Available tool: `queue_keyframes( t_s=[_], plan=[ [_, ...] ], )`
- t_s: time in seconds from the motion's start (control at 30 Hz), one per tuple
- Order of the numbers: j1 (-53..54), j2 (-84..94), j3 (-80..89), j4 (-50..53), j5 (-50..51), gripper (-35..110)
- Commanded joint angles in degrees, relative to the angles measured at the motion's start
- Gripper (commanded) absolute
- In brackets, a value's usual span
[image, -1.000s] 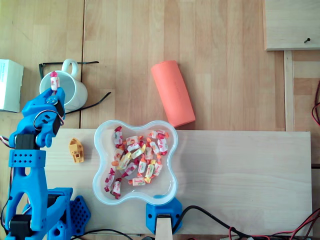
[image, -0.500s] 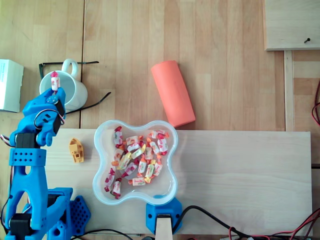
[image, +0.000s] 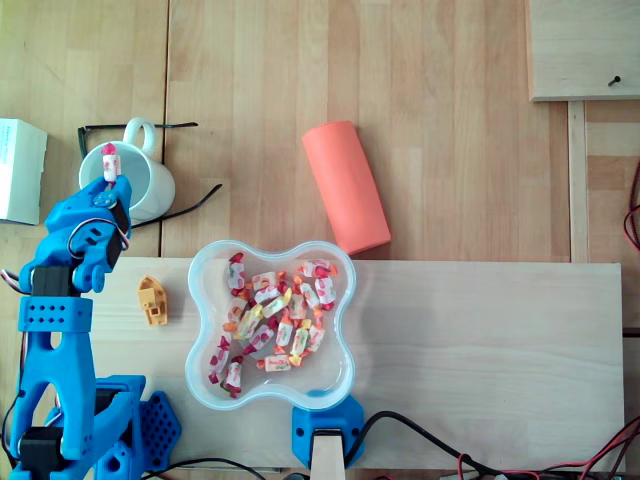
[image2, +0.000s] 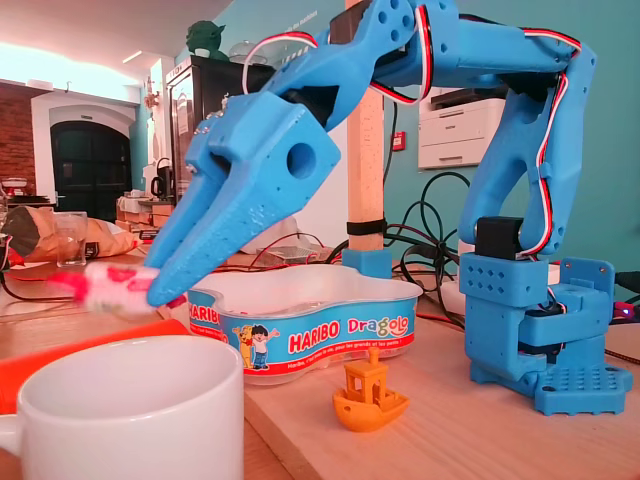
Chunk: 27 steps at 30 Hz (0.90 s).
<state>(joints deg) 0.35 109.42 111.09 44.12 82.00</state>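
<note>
My blue gripper (image: 108, 170) (image2: 160, 285) is shut on a wrapped pink and white candy (image: 109, 161) (image2: 112, 285). It holds the candy just above the opening of a white mug (image: 130, 180) (image2: 120, 410), over the mug's left rim in the overhead view. A clear clover-shaped bowl (image: 207, 375) (image2: 310, 330) with several wrapped candies (image: 270, 320) stands to the right of the arm on the light board.
A small orange toy boat (image: 152, 299) (image2: 368, 393) lies between arm and bowl. An orange cylinder (image: 345, 186) lies behind the bowl. Black glasses (image: 190, 195) surround the mug. A white box (image: 20, 170) sits at the left edge, the arm's blue base (image: 70, 420) at the front left.
</note>
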Motion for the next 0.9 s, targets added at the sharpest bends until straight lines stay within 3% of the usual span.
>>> queue_keyframes(
  t_s=[0.0, 0.63, 0.87],
  plan=[
    [-0.5, 1.0, -1.5, 0.5, 0.0, 16],
    [-2.8, 0.9, -1.3, 0.6, 0.1, 17],
    [-2.4, 1.2, -1.3, 0.6, 0.0, 8]
  ],
)
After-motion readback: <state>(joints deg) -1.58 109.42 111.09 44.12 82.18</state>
